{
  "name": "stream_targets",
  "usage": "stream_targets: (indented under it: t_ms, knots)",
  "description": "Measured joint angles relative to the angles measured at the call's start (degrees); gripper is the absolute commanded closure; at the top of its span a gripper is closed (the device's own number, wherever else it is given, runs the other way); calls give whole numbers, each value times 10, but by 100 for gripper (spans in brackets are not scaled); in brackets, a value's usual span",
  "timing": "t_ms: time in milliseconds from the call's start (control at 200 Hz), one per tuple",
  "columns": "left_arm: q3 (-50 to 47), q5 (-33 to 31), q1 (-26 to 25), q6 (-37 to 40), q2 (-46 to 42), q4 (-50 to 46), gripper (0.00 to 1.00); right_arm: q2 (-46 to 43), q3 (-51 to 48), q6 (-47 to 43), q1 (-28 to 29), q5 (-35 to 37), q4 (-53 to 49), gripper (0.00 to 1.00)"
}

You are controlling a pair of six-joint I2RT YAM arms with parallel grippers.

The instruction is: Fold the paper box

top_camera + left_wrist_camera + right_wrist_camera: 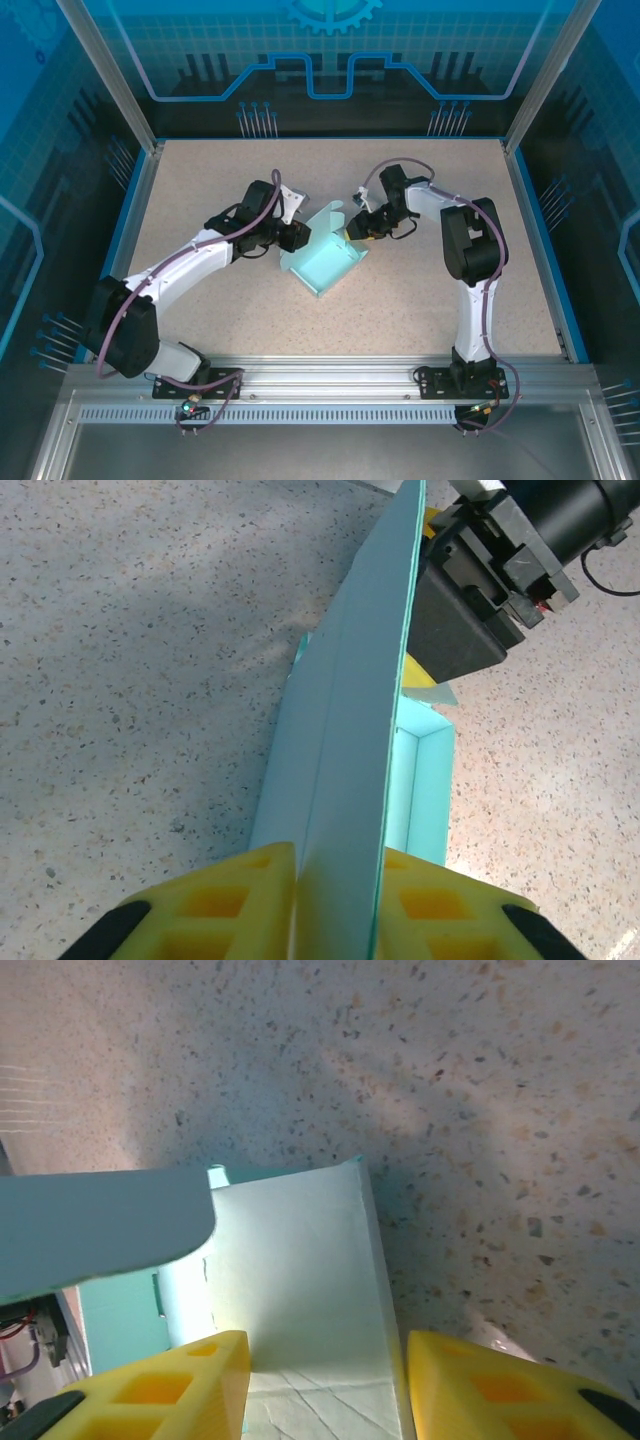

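The yellow pads (235, 905) of the left pincer (338, 875) sit hard against the lens, with thin card between them, and that is where the trouble could start. If the pads squeeze or swing off the scored line, the wall may crease in the wrong place or slip free. The right pincer (325, 1360) is just the other side of that same wall. A pull from both arms at once could tear a corner, drag the piece across the tabletop (130, 660), or knock the two pincers together.

The left pincer is closing on an upright wall of the paper box (345, 730), one pad on each side. The right pincer's fingers stand roughly half apart with a pale panel filling the gap. Whether they pinch it or only straddle it, I cannot tell. The half-formed box lies mid-tabletop, between the arms.
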Motion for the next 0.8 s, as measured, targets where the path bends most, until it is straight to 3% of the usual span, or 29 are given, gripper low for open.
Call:
stream_targets:
  t_ms: [380, 800]
  knots:
    - [2, -35, -7, 4, 0, -3, 85, -12, -30, 23, 0, -45, 33, 57]
    - [4, -59, -11, 3, 0, -7, 86, -47, -80, 23, 7, -12, 56, 64]
